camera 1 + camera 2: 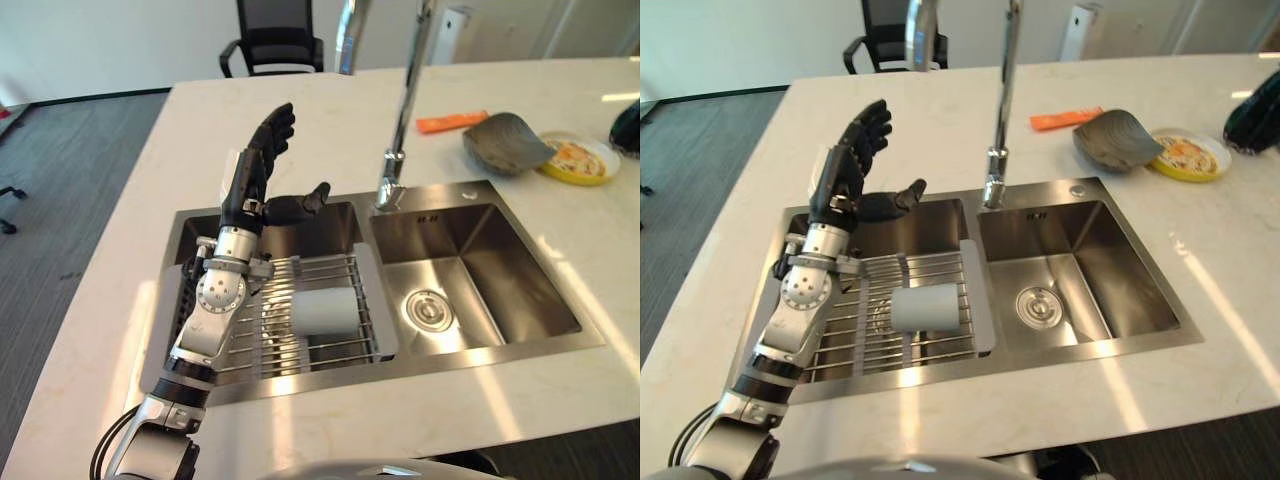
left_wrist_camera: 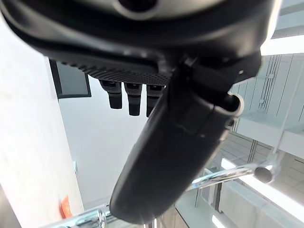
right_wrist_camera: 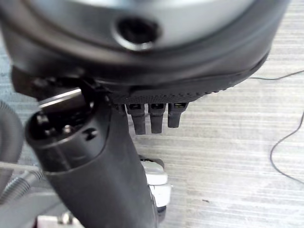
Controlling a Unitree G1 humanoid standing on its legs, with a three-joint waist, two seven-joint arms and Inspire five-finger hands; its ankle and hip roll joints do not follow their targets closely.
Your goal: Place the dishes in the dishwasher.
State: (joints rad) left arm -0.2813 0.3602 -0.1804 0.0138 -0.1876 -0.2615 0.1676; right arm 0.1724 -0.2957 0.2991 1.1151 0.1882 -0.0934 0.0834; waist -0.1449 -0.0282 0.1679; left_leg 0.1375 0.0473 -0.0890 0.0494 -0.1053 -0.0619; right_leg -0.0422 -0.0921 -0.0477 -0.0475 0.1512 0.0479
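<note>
Over the left basin of the double sink [image 1: 560, 335] we see the left hand [image 1: 262, 160] raised upright, its fingers straight and spread, the thumb sticking out toward the faucet [image 1: 398, 130]; it holds nothing and touches nothing. In its own wrist view the left hand's fingers [image 2: 124, 97] hang loose beside the thumb, with the faucet's pipe past them. Below the hand, inside that same sink basin, a wire rack [image 1: 330, 272] lies across the bottom, and on it a white cup [image 1: 323, 310] lies on its side, well apart from the fingers and nearer the robot than the palm. The basin's round drain shows under the rack wires just beside the cup. The sink's right basin has only its round drain [image 1: 428, 308].

Beyond the sink, on the far right of the counter [image 1: 100, 300], a grey bowl [image 1: 505, 142] leans tilted against a yellow plate [image 1: 585, 160] holding noodles, and an orange strip [image 1: 452, 122] lies just beside the bowl. We can read no writing anywhere.

The counter is pale marble-like stone. Behind it stands a black office chair [image 1: 275, 38] on grey carpet.

The right hand [image 3: 152, 116] shows in its wrist view, fingers relaxed and apart from the thumb, over striped grey floor.
</note>
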